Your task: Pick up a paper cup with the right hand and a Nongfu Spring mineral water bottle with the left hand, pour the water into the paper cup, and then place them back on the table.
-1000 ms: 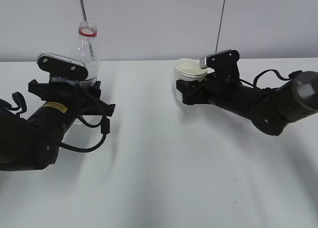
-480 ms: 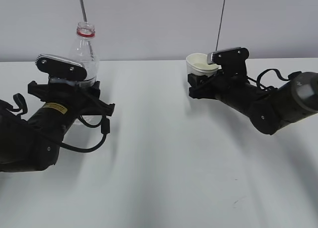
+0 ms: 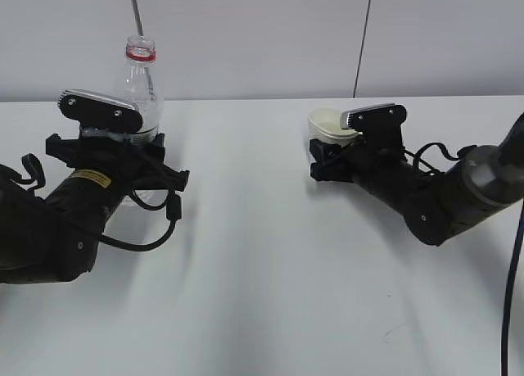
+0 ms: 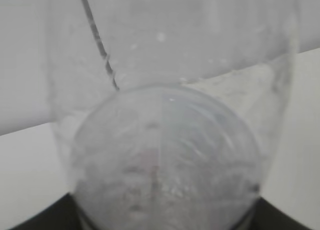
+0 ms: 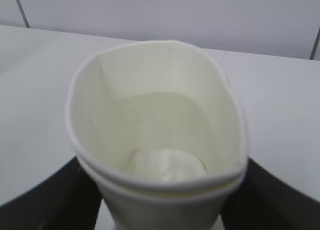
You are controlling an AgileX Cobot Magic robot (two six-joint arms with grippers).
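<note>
Item 1, Nongfu Spring mineral water bottle [image 3: 141,85]: upright at upper left of the exterior frame, uncapped, red ring at the neck. The left end effector [image 3: 123,147] is closed around its lower body; the label is hidden behind the black gripper plate. In the left wrist view the clear bottle wall [image 4: 165,140] fills the frame. Whether its base touches the desk [image 3: 262,294] cannot be told.

Item 2, paper cup [image 3: 330,124]: right of centre in the exterior frame, clamped in the right end effector [image 3: 332,155], with the rim squeezed into an oval in the right wrist view [image 5: 160,115]. It sits low, near or on the desk; contact cannot be confirmed. Two rims seem to show, possibly nested cups.

Item 3, water: pale liquid appears to lie in the cup's bottom [image 5: 167,165]; the level in the bottle is unclear.

Status, as a judgement: both items are gripped and well apart, each on its own side. Either the pour is ahead or the items are being set back down; the liquid in the cup suggests the latter.

Next move, if setting down: settle each item flat and upright, then part the fingers slowly so the dented cup does not tip.
</note>
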